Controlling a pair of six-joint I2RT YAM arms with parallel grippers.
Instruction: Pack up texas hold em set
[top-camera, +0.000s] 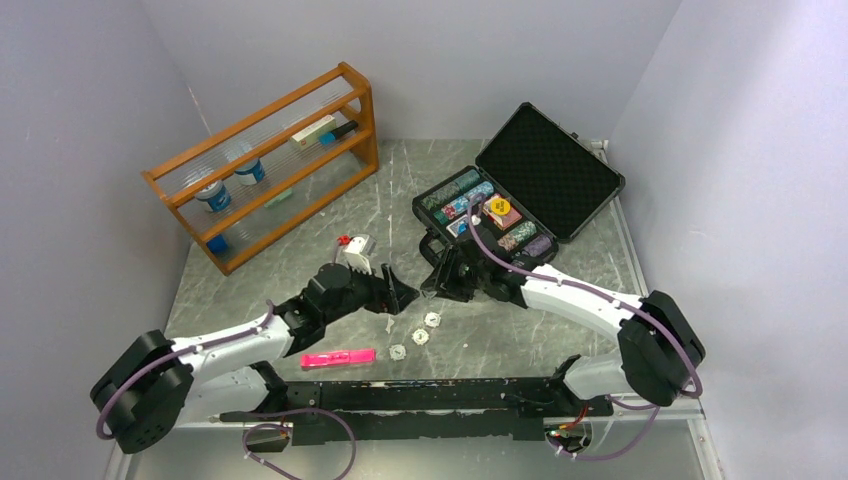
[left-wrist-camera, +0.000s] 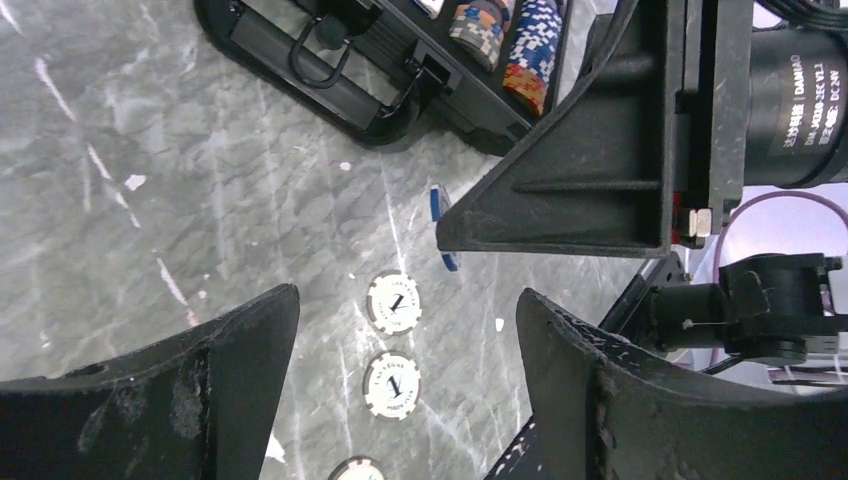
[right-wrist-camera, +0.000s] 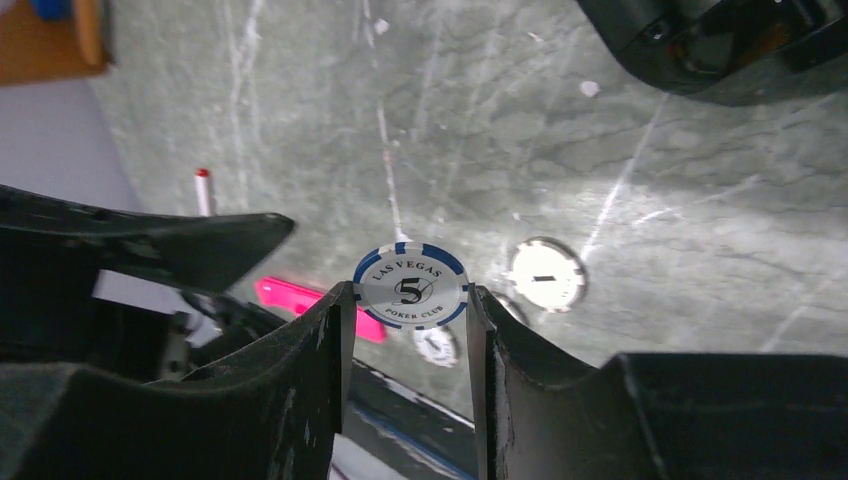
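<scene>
The black case lies open at the back right, with multicoloured chip stacks in its tray. My right gripper is shut on a blue-and-white "5" poker chip, held upright by its rim above the table in front of the case. My left gripper is open wide just to its left and holds nothing. Below its fingers three small white discs lie flat in a row. The held chip's blue edge shows beside the right gripper's black body.
A pink marker lies near the front edge, left of the white discs. A red-tipped fitting sits on the left arm. A wooden rack with cups stands at the back left. The case handle faces the grippers.
</scene>
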